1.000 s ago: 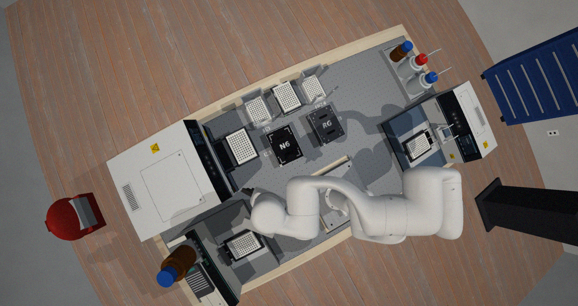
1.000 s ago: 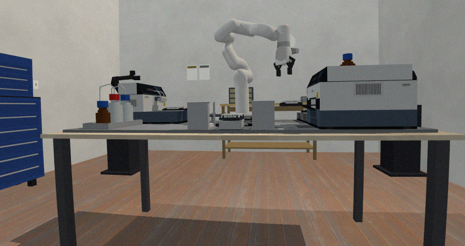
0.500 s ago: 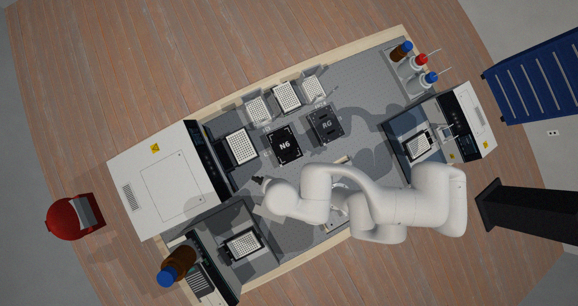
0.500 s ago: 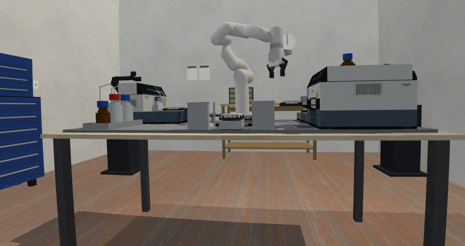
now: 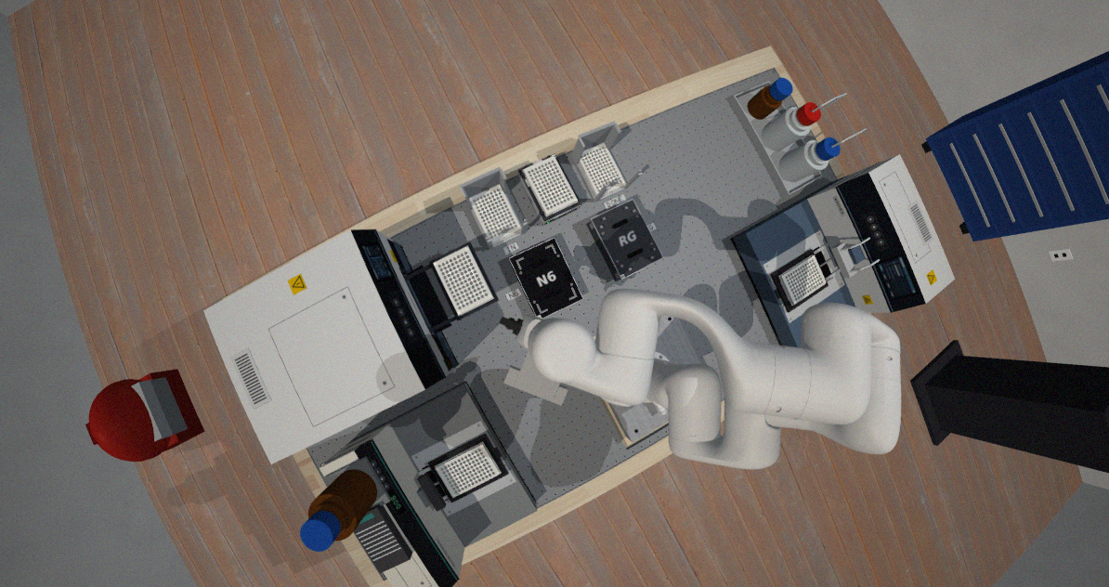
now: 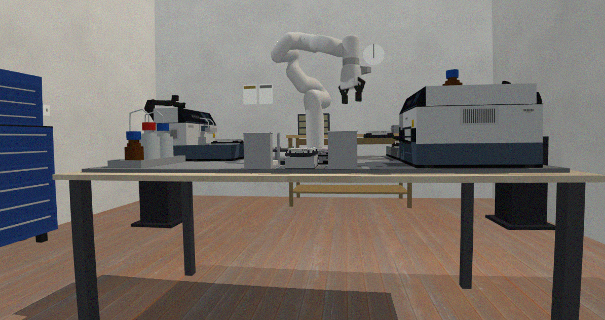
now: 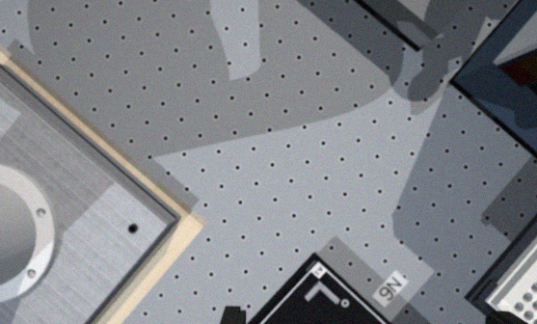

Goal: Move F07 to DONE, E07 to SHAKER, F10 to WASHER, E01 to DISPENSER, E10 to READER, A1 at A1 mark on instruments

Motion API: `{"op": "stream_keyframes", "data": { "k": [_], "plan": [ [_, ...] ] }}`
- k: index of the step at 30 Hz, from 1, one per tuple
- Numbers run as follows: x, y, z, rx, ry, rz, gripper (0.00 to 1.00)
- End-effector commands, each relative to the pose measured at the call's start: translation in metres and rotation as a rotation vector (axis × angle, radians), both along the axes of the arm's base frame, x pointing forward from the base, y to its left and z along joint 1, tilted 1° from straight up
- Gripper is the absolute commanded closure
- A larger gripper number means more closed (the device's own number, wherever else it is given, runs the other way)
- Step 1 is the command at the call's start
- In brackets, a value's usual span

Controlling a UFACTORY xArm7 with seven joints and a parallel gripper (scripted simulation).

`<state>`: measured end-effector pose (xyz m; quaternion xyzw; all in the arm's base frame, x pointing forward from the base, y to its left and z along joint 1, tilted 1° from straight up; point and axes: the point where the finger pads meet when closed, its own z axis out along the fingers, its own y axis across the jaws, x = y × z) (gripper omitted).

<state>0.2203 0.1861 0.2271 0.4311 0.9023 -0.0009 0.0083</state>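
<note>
1. A light wooden table [image 6: 322, 176] on dark legs carries a grey plate dotted with holes [image 7: 289, 159], and the instruments stand on that plate.
2. The room has a reddish plank floor [image 6: 322, 241], pale grey walls, a blue drawer cabinet [image 6: 21, 157] on the left in the side view, and two small papers [image 6: 257, 94] pinned on the back wall.
3. The white arm [image 6: 313, 47] arches high over the middle of the table; its gripper [image 6: 351, 93] hangs in the air, well above the deck, fingers spread wide with nothing between them.
4. From above, the gripper sits just beside the black nest marked N6 [image 5: 547, 279], which holds no plate; the black nest marked RG [image 5: 625, 240] stands near it, also bare.
5. A white well plate [image 5: 463, 280] lies on the tray in front of the big white machine [image 5: 310, 350].
6. A second plate [image 5: 467, 469] sits in the machine at the table's near corner, beside a brown bottle with a blue cap [image 5: 337, 509].
7. A third plate [image 5: 800, 280] sits in the machine at the far side, near three capped bottles [image 5: 795, 122].
8. Three more plates [image 5: 548, 185] line the table's edge, two of them inside grey walled racks.
9. Plate labels are too small to read.
</note>
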Motion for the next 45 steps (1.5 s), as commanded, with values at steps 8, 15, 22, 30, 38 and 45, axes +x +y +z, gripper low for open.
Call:
{"op": "stream_keyframes", "data": {
  "k": [8,15,22,30,38,45],
  "plan": [
    [0.011,-0.023,-0.004,0.004,-0.004,0.000,0.00],
    [0.020,-0.044,-0.010,0.003,-0.004,0.000,0.00],
    [0.026,-0.059,-0.013,0.003,-0.004,0.000,0.00],
    [0.036,-0.083,-0.020,0.003,-0.004,0.000,0.00],
    [0.043,-0.101,-0.024,0.003,-0.005,0.000,0.00],
    [0.052,-0.122,-0.029,0.002,-0.005,0.000,0.00]
  ]
}}
